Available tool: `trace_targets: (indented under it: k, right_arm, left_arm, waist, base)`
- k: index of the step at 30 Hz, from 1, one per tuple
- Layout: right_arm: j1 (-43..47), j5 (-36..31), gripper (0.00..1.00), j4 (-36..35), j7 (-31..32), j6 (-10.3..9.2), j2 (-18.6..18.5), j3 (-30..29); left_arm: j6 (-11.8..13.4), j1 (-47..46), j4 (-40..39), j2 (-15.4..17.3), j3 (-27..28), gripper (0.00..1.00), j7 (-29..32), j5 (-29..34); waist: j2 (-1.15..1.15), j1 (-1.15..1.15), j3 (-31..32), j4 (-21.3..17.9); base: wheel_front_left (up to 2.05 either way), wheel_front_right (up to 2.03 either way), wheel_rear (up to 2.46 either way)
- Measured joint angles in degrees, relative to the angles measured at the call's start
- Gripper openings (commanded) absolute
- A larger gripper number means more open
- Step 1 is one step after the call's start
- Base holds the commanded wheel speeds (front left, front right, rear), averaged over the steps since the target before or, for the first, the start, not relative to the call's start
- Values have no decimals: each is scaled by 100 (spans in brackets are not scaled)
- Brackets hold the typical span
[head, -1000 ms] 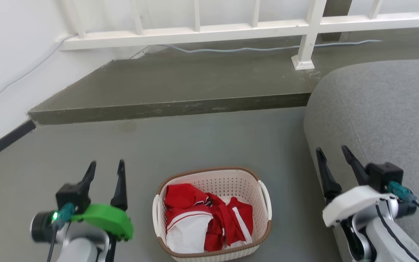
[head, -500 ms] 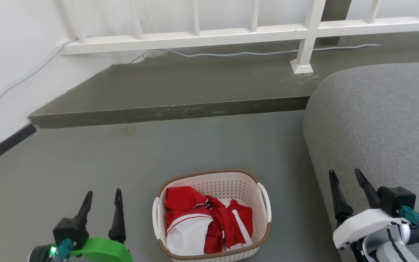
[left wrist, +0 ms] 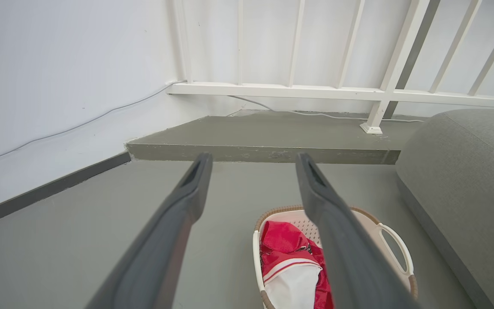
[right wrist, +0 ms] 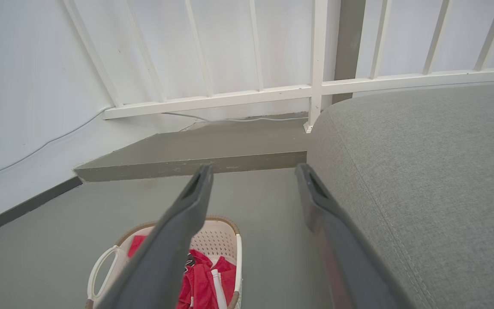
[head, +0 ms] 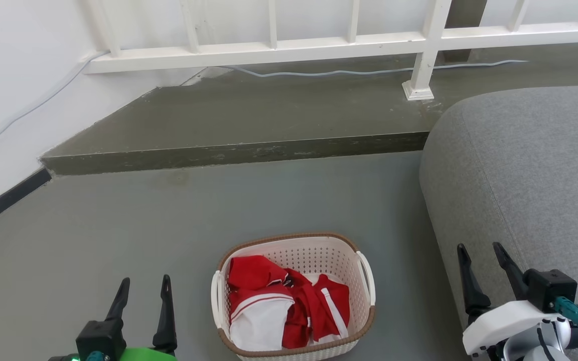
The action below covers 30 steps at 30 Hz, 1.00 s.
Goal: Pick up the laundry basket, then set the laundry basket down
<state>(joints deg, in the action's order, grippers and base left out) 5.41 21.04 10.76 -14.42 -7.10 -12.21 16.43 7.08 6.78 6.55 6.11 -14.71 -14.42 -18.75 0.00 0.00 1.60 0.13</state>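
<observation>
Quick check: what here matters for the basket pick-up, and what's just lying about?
Job: laundry basket, on the floor; left hand, open; right hand, open.
Background: red-and-white clothes inside the basket; grey sofa; white railing; cable under the railing; raised step.
</observation>
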Motion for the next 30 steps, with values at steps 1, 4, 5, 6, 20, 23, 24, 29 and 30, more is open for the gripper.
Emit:
trace_targets:
  k: [1, 4, 5, 6, 20, 23, 24, 29, 30]
  right_arm:
    - [9, -2, 100, -12, 0, 0, 0, -4]
    - [37, -41, 100, -43, 0, 0, 2, -23]
    - [60, -44, 100, -54, 0, 0, 2, -30]
    - [88, -45, 100, -62, 0, 0, 3, -36]
    - [215, -94, 100, -208, 0, -5, 87, -138]
    - [222, -94, 100, -219, 0, -5, 98, -158]
    - [222, -94, 100, -227, 0, -5, 98, -165]
    - [265, -89, 0, -132, 10, 2, 179, -151]
    - [302, -78, 0, -123, 11, 5, 202, -149]
  left_arm:
    - [0, 23, -23, -3, -1, 100, 1, 22]
    - [0, 91, -120, -8, -12, 100, 24, 104]
    - [0, 103, -153, -14, -13, 100, 26, 127]
    - [0, 119, -182, -23, -13, 100, 27, 163]
    - [0, 329, -550, -123, 23, 100, 186, 307]
    - [0, 355, -600, -127, 31, 100, 255, 341]
    - [0, 379, -621, -131, 32, 100, 261, 342]
    - [-1, 438, -527, -175, -9, 0, 327, 336]
    - [-1, 447, -520, -179, -14, 0, 327, 323]
  waist:
    - [0, 0, -1, 1]
    - [0, 0, -4, 4]
    - [0, 0, -5, 5]
    - [0, 0, -6, 6]
    - [0, 0, -28, 12]
    - [0, 0, -33, 10]
    - [0, 0, -34, 11]
    - [0, 0, -40, 14]
    - [0, 0, -41, 14]
  base:
    - [0, 0, 0]
    - [0, 0, 0]
    - [0, 0, 0]
    - [0, 0, 0]
    - [0, 0, 0]
    - [0, 0, 0]
    - [0, 0, 0]
    - [0, 0, 0]
    - [0, 0, 0]
